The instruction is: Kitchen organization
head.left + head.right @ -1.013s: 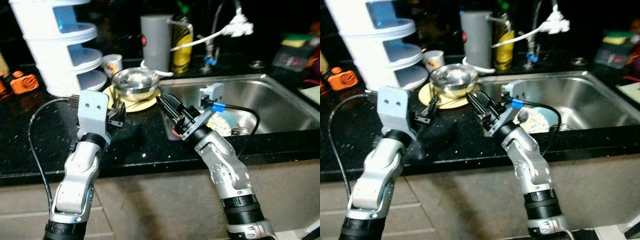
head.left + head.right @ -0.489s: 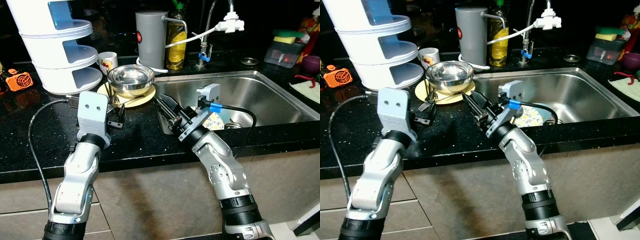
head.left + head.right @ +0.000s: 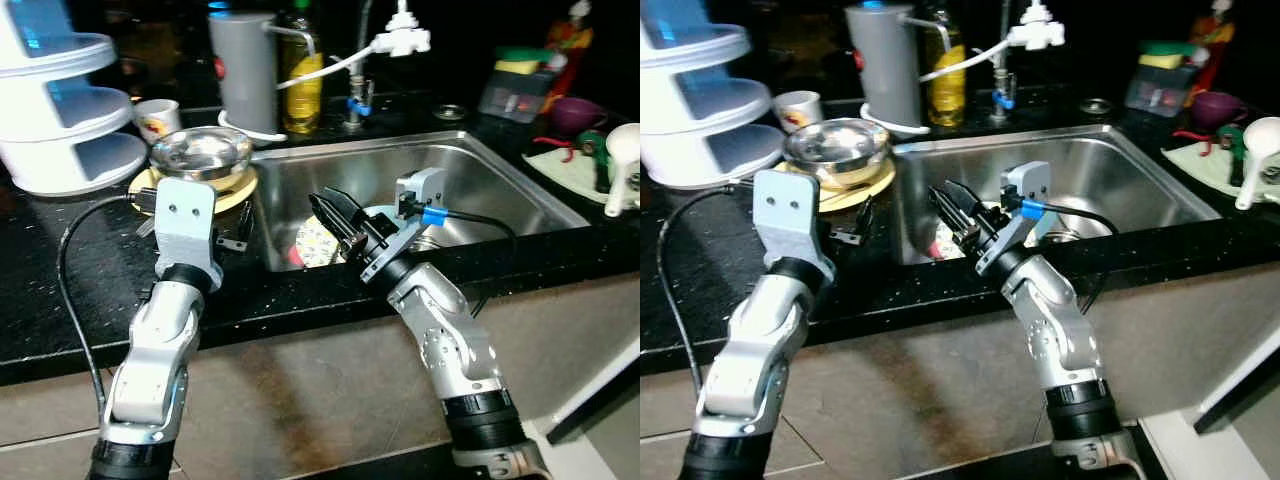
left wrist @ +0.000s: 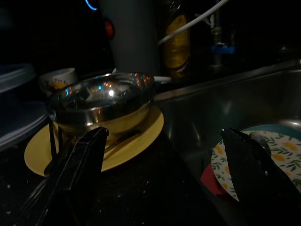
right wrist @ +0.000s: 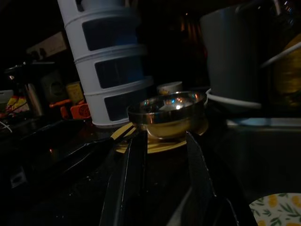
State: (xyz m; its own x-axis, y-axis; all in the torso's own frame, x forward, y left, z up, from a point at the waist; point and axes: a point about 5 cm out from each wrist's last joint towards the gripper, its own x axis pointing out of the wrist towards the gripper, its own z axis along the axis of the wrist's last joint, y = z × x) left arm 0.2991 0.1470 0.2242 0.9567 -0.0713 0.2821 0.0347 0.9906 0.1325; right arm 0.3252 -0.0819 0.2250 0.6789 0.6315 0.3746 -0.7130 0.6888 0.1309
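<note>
Both grippers empty, fingers apart: left gripper over black counter, right gripper above sink. Shiny steel bowl on round yellow plate at 11 o'clock, floral plate in steel sink: sorting apparently undone.

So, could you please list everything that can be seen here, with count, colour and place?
steel bowl: one, silver, on the yellow plate.
yellow plate: one, on the counter left of the sink.
sink: one, steel, centre.
patterned plate: one, floral, inside the sink.
white tiered stand: one, far left.
cup: one, white, behind the bowl.
grey canister: one, behind the sink.
oil bottle: one, yellow.
tap: one, white head.
left gripper: open, near the yellow plate.
right gripper: open, over the sink's edge.
</note>
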